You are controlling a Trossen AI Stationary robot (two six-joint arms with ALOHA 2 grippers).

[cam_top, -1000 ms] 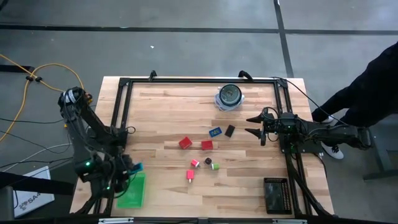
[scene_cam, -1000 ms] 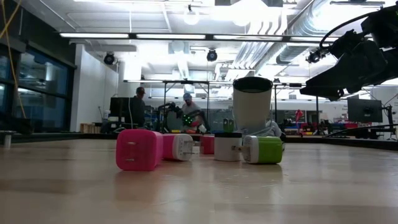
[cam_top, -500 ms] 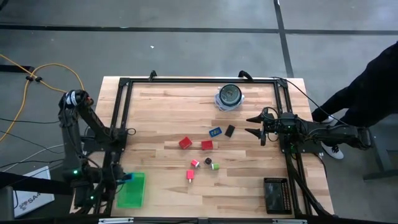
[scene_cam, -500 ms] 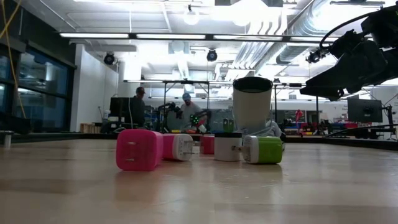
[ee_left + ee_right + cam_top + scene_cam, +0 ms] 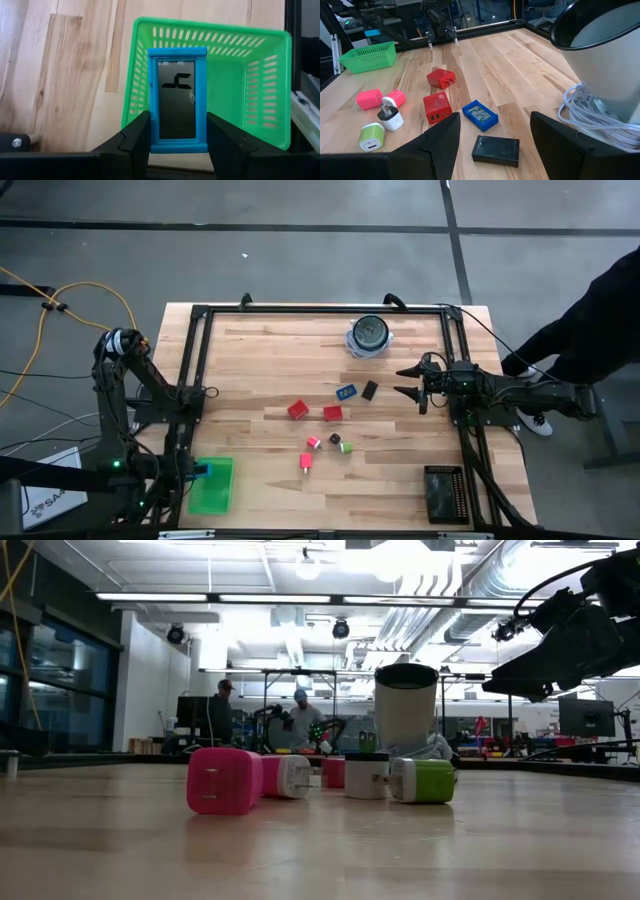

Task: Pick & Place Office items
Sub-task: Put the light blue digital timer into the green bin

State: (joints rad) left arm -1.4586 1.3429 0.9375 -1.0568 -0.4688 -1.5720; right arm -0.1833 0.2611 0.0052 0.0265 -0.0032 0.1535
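My left gripper [image 5: 201,470] is at the table's near left corner, shut on a teal-blue framed little rectangle [image 5: 177,100] over the far rim of the green basket [image 5: 212,485]. On the wood mid-table lie two red blocks [image 5: 297,410] [image 5: 332,413], a blue rectangle [image 5: 346,392], a black rectangle [image 5: 369,390], two pink pieces [image 5: 313,442] [image 5: 306,462] and a green piece [image 5: 346,447]. My right gripper [image 5: 410,383] is open, hovering to the right of the black rectangle [image 5: 496,149]. My left gripper pinches the teal-blue rectangle between its two fingers [image 5: 137,137], which sit on the two long side edges near its lower end [image 5: 177,145]. The rectangle is lifted clear, its dark face toward the wrist camera, and the green basket [image 5: 225,80] lies beyond it.
A round blue-white object with a dark top and a white cord [image 5: 369,336] stands near the far edge. A black tray [image 5: 444,493] lies at the near right corner. A dark frame [image 5: 320,308] runs round the table. A person's dark trouser legs show beyond the right edge.
My left gripper has carried the teal-blue rectangle toward the table's near left corner, from beside the basket's far edge to over its rim, staying shut on it. The right arm and the pieces on the table have kept still.
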